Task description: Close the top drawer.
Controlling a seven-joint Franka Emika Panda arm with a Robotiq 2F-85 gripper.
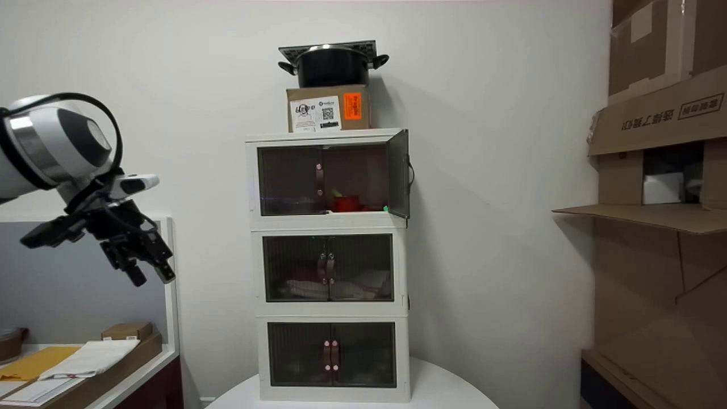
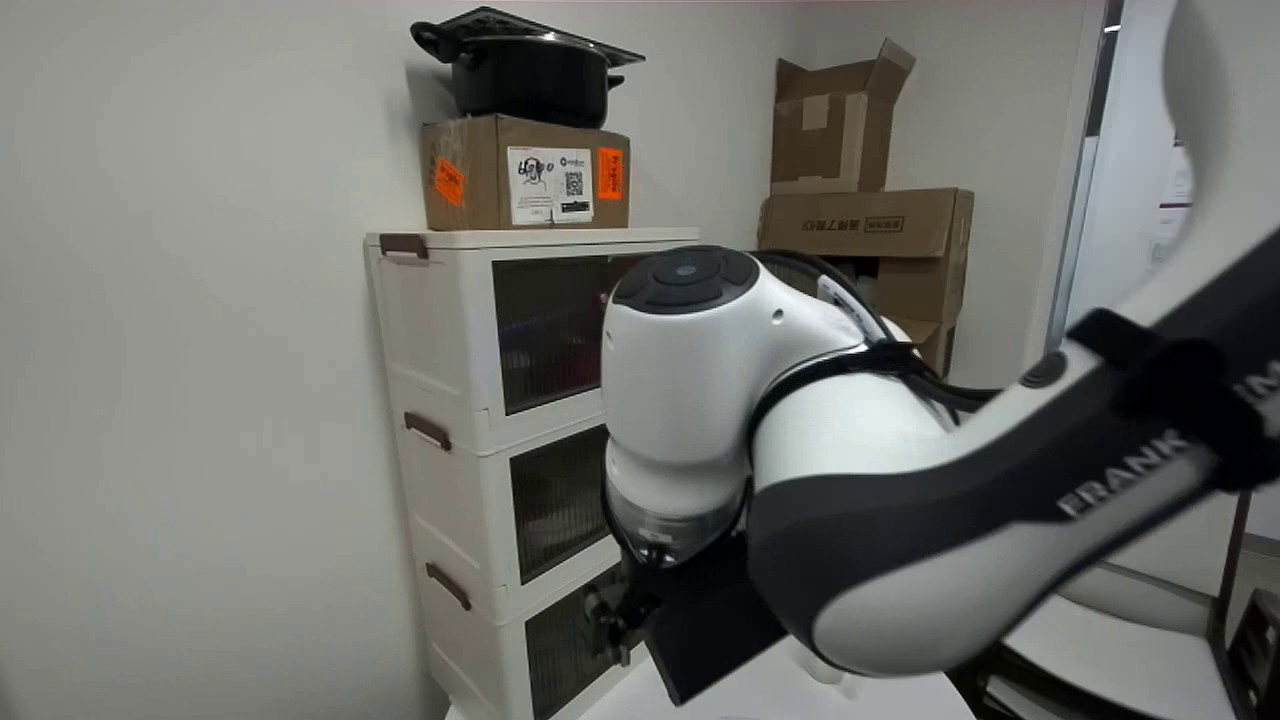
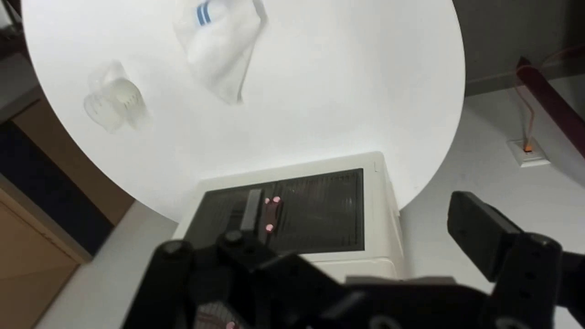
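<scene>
The top drawer (image 1: pixel 289 180) is the uppermost compartment of the white cabinet. Its right door (image 1: pixel 399 173) is swung open outward in an exterior view, and its left door is shut. A red item (image 1: pixel 346 203) shows inside. In an exterior view the top drawer (image 2: pixel 550 335) is partly hidden by the arm; its right door does not show there. My gripper (image 1: pixel 152 276) hangs left of the cabinet in the other exterior view, tilted down and away from the open door. It is low behind the arm in an exterior view (image 2: pixel 612 638). In the wrist view its fingers (image 3: pixel 361 219) are wide apart with nothing between them.
A cardboard box (image 1: pixel 329 108) and black pot (image 1: pixel 332 65) stand on the cabinet. The middle (image 1: pixel 328 268) and lowest (image 1: pixel 332 355) compartments are shut. A white cloth (image 3: pixel 219 50) and clear plastic item (image 3: pixel 116 100) lie on the round table (image 3: pixel 320 91). Large cartons (image 1: pixel 653 272) stand right.
</scene>
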